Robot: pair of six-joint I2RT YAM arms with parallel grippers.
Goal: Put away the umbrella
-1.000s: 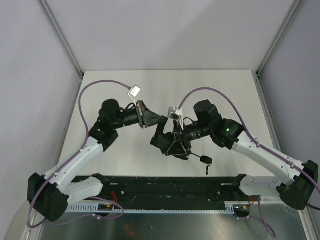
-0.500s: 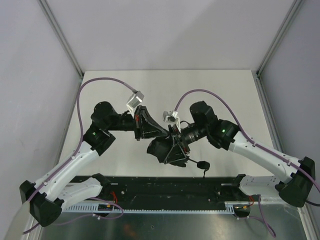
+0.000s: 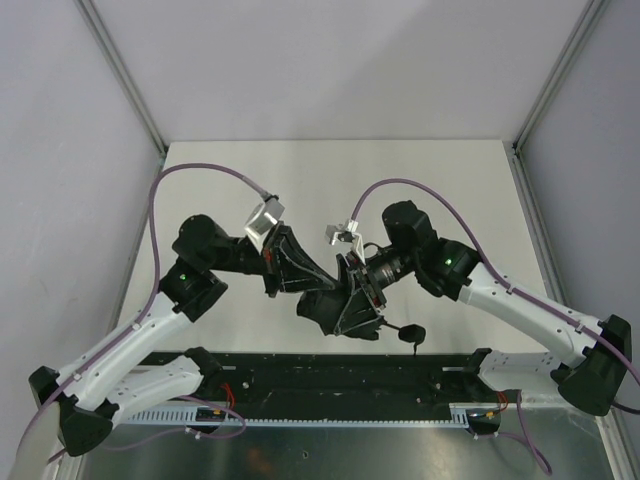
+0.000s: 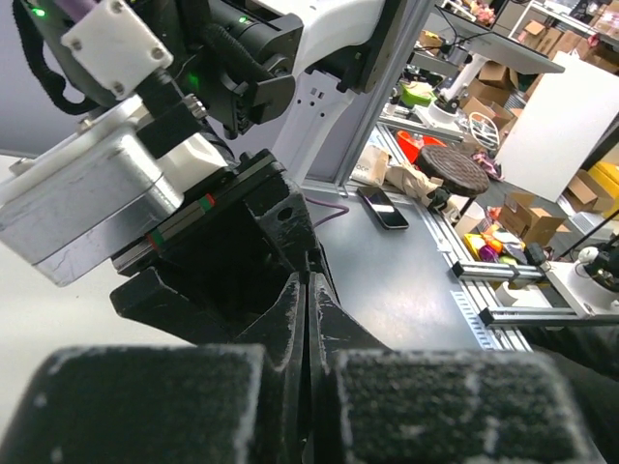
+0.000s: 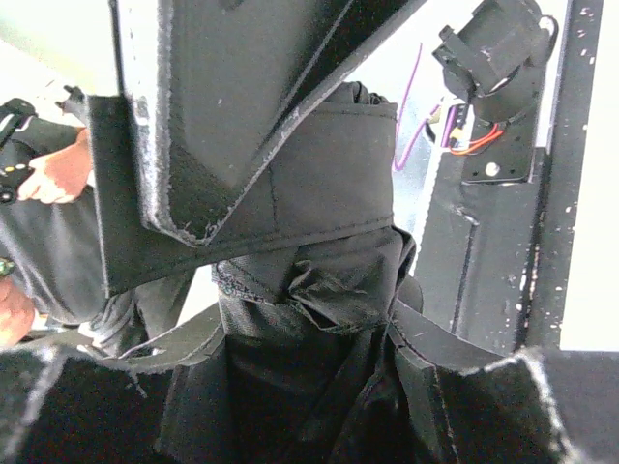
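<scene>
The umbrella [image 3: 330,308] is a crumpled black fabric bundle held above the table's middle, between both arms. Its small dark handle end [image 3: 412,333] sticks out to the right. My right gripper [image 3: 352,290] comes in from the right. In the right wrist view its fingers [image 5: 435,348] press on both sides of the folded fabric [image 5: 319,290], so the right gripper [image 5: 309,338] is shut on it. My left gripper [image 3: 298,272] meets the bundle from the left. Its jaws [image 4: 309,290] are pressed together, and a flat fabric band [image 5: 329,174] of the umbrella runs under them.
A black rail [image 3: 330,375] crosses the table's near edge between the arm bases. Purple cables [image 3: 200,170] arch over both arms. Grey wall panels and metal posts [image 3: 125,75] close in the white table [image 3: 420,170] on three sides.
Both grippers and the umbrella have shifted a little toward the near edge. The left arm's wrist has swung round and its elbow has dropped leftward. Neither grip has changed.
</scene>
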